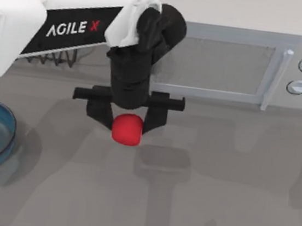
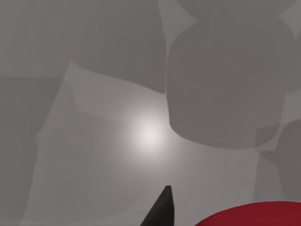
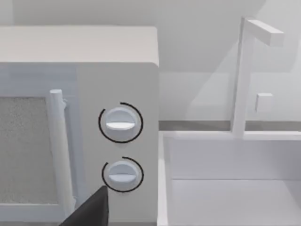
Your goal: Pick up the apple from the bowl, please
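My left gripper (image 1: 127, 126) hangs over the middle of the table, shut on the red apple (image 1: 127, 130), which sits between its two black fingers well above the grey surface. In the left wrist view the apple (image 2: 254, 215) shows beside one dark fingertip (image 2: 162, 209), with bare tabletop below. The blue bowl (image 1: 11, 134) stands at the table's left edge, partly hidden under my left arm and apart from the apple. One dark fingertip (image 3: 94, 209) of my right arm faces the microwave's knobs in the right wrist view.
A white microwave (image 1: 223, 64) with two round knobs stands along the back. A dark wire rack (image 1: 53, 57) is at the back left behind my arm. A white sink (image 3: 225, 188) with a faucet (image 3: 244, 80) lies right of the microwave.
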